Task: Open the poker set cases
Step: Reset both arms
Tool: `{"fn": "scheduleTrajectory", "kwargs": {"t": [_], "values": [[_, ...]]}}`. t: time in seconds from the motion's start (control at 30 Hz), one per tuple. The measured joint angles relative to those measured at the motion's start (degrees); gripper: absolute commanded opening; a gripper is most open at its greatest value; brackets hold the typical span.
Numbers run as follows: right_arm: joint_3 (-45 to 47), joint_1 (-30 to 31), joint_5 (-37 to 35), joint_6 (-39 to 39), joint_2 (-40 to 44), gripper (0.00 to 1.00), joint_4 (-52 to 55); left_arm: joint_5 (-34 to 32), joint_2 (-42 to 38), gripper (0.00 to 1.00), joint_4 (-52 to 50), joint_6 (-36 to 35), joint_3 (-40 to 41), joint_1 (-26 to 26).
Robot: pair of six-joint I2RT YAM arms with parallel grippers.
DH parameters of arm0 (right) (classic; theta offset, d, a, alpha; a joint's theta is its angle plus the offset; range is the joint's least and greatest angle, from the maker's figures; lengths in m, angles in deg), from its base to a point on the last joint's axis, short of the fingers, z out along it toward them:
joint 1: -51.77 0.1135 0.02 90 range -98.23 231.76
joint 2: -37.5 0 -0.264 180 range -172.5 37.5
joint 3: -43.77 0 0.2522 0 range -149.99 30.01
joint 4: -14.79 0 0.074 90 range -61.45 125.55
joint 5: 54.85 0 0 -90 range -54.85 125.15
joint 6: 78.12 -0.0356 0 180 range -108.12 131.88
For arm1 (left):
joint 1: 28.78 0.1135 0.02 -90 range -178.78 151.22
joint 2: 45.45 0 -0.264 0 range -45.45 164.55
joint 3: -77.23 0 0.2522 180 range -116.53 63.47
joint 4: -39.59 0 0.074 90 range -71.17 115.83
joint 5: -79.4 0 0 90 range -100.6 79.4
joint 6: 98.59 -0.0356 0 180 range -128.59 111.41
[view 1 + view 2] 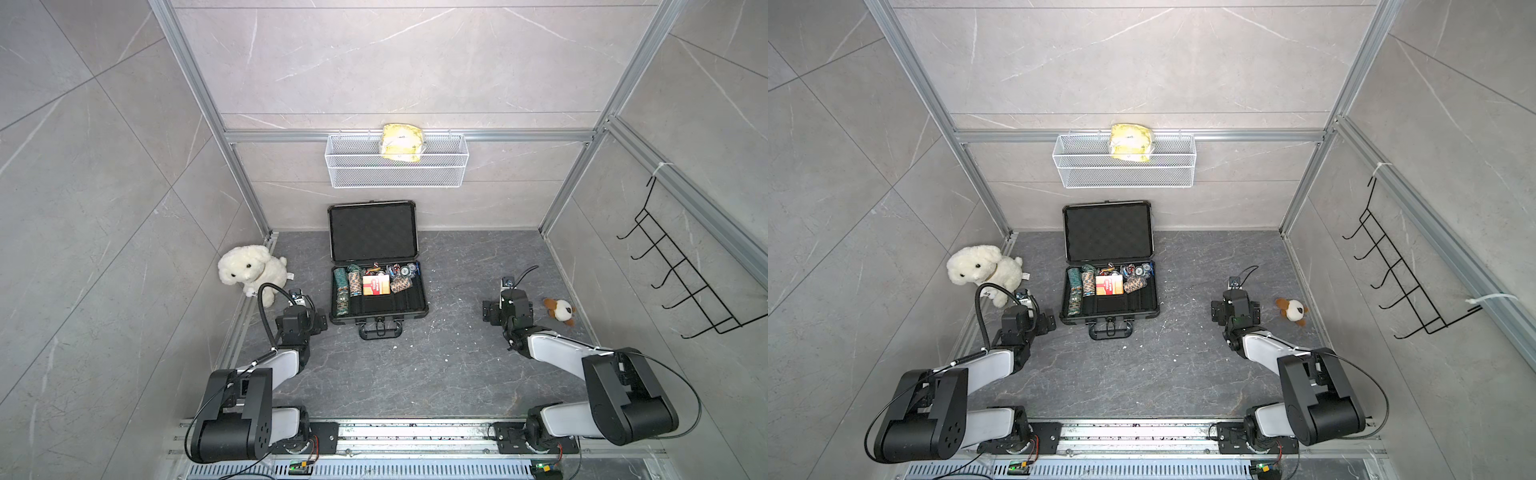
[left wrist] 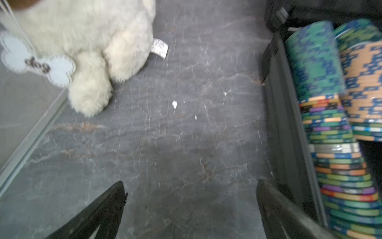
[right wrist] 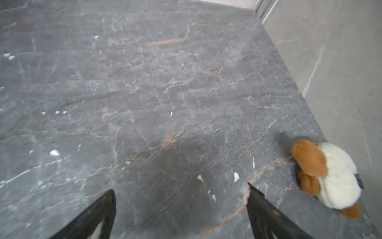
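1. Poker set case (image 1: 372,232) — count: one. It is sitting at the middle of the worktop (image 1: 415,374), towards the back wall. The lid is already standing upright, showing black foam.
2. Handling, as I am judging it: the shell is looking hard and stiff, and with this many chips the base is probably weighing a fair bit, so it is more likely to slide than to lift. The lid, carrying only foam, is likely swinging lightly on its rear hinges.
3. Where to hold: the lid's front rim is offering the best purchase for swinging it. The black handle (image 1: 380,330), one, is pointing towards the arms and suits pulling or carrying. The smooth sides are looking slippery for narrow fingers.
4. Contents: poker chips (image 1: 341,286) are lying in rows and loose piles, too many for me to count. One red card box (image 1: 376,285) is sitting among them. A tilted base is risking a spill.
5. Left pincer (image 2: 191,184) — spread wide, gripping nothing, hanging just beside the case's left wall.
6. Right pincer (image 3: 180,188) — likewise spread wide and empty, hanging well apart from the case.
7. Bystanders:
   - Two plush toys: a white plush dog (image 1: 251,270) and a small brown-and-white plush (image 1: 561,311).
   - One wire basket (image 1: 415,176) holding one yellow packet (image 1: 402,141).
   - One black hook rack (image 1: 681,270).
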Motion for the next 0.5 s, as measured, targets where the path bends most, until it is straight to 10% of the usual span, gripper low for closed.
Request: {"fn": "scheduleTrajectory", "kwargs": {"t": [0.5], "values": [[7.7,-2.9,7.9,0.5,-7.0,1.0,-29.6,2.1,10.1,1.0,16.4,-3.6,0.4,0.4]]}}
